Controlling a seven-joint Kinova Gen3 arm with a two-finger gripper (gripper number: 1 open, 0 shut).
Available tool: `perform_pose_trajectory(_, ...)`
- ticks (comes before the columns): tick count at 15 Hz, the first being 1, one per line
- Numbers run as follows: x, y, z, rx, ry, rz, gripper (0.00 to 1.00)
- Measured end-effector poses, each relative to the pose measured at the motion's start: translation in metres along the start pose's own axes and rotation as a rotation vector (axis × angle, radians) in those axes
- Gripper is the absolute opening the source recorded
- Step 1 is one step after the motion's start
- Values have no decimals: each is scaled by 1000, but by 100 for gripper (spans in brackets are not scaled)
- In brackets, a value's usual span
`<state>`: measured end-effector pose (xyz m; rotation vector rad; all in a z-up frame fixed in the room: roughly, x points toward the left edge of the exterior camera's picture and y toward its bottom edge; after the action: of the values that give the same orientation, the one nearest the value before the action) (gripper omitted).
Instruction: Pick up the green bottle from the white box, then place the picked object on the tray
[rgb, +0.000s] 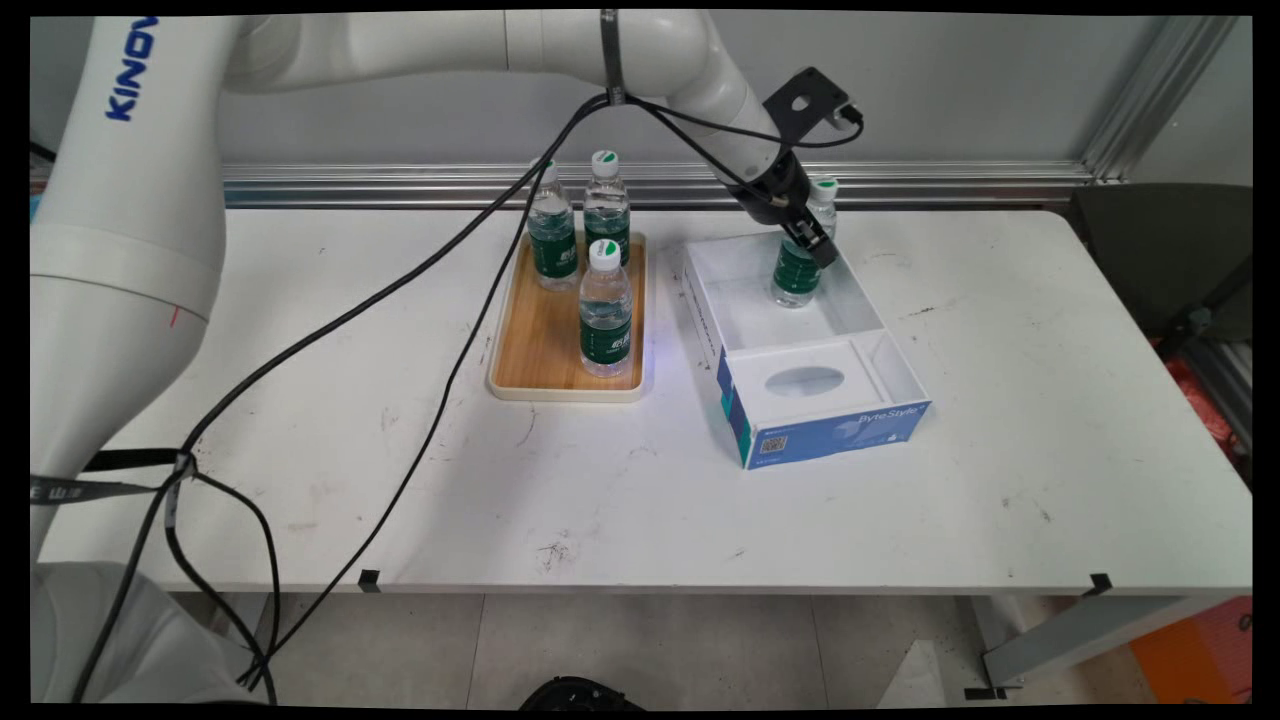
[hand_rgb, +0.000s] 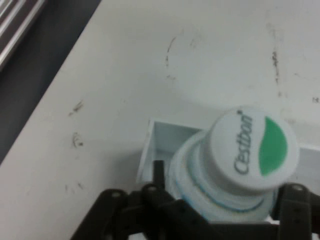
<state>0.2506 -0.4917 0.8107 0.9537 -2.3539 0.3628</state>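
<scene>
White table (rgb: 640, 480) | gripper (rgb: 812, 243) grips bottle (rgb: 797, 275) inside box (rgb: 800, 385)

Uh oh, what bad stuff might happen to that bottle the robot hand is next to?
The bottle stands upright in the white box, near its far wall, with the gripper around its upper part. A sideways nudge might tip it. Three more bottles stand close together on the wooden tray; the hanging cables might brush them.

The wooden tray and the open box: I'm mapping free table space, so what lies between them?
Nothing: the main view shows only a bare strip of white table between the wooden tray and the open box.
</scene>
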Motion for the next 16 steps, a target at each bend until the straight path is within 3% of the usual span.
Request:
perform_pose_trajectory(9, 1, 1, -19, 28, 42, 0, 0)
perform_pose_trajectory(16, 16, 5, -96, 33, 104, 21, 0)
